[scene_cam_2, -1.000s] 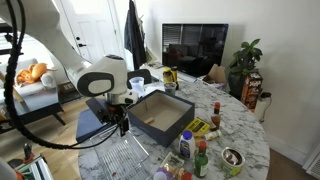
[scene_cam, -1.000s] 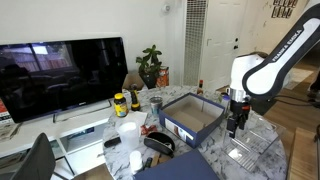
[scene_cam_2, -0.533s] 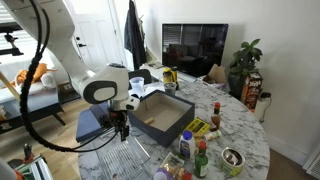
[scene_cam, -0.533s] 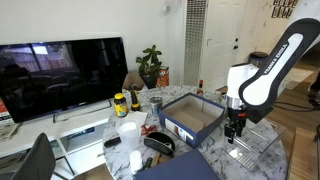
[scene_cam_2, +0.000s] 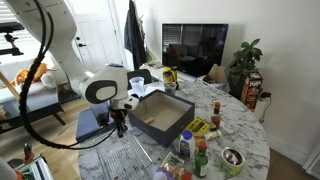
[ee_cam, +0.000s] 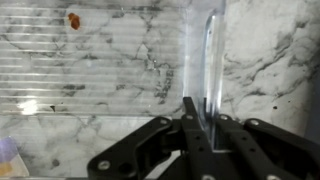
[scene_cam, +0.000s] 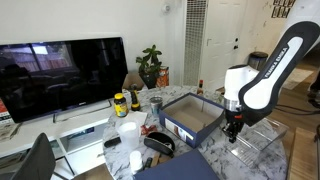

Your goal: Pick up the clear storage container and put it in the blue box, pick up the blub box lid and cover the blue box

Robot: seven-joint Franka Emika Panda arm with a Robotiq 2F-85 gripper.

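Lower than a second ago, the gripper point(scene_cam: 232, 128) is now sitting right down at the clear storage container point(scene_cam: 246, 148), and its jaws, wide apart back then, are now drawn almost together. In the wrist view the gripper point(ee_cam: 200, 112) is pinching one thin upright wall of the clear storage container point(ee_cam: 210, 60), with one finger inside the tub and one outside. That makes sense, I'd say: the tub is too wide to span, so a rim grip is the only handle on offer. The tub itself is resting flat on the marble table point(ee_cam: 270, 50), just beside the blue box point(scene_cam: 186, 130) and not yet in it.

In an exterior view the gripper point(scene_cam_2: 120, 122) is hanging straight down between the blub box lid point(scene_cam_2: 88, 122) and the blue box point(scene_cam_2: 170, 134), whose open, pale inside is waiting for the tub. The lid is lying flat on the far side of the arm from the box, untouched, and it is looking like the later job.

Judging from this, the grasp is just being settled, and the lift and carry across are what's coming. A one-wall pinch may let the tub tilt as it rises.
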